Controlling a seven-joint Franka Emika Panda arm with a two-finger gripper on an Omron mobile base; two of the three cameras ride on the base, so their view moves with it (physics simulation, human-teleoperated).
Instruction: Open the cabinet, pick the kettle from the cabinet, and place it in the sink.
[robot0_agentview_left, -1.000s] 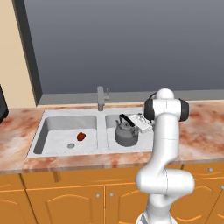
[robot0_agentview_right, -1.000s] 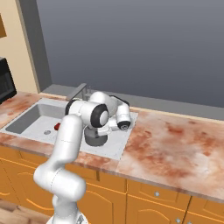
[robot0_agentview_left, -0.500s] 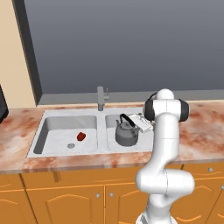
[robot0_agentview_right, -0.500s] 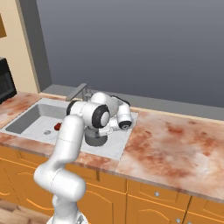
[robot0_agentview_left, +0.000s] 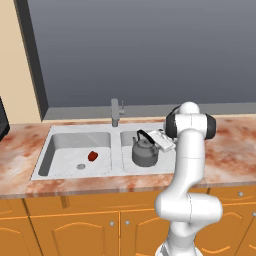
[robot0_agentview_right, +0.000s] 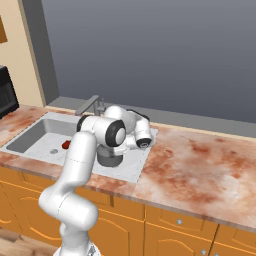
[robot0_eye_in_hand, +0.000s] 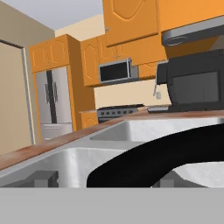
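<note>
With the kettle (robot0_agentview_left: 145, 152) already sitting upright in the right bowl of the sink (robot0_agentview_left: 75, 135) and our gripper (robot0_agentview_left: 161, 140) beside its black handle, jaws seemingly released though we cannot tell for sure, we should lift clear without snagging that handle.

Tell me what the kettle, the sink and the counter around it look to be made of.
The small squat grey kettle looks like dull metal, evenly grey with soft shading; its thin arched handle is black, perhaps plastic. The light grey double-bowl sink reads as brushed stainless steel, pale and faintly shiny. The reddish mottled counter looks like polished marble, judging by its cloudy veining.
</note>
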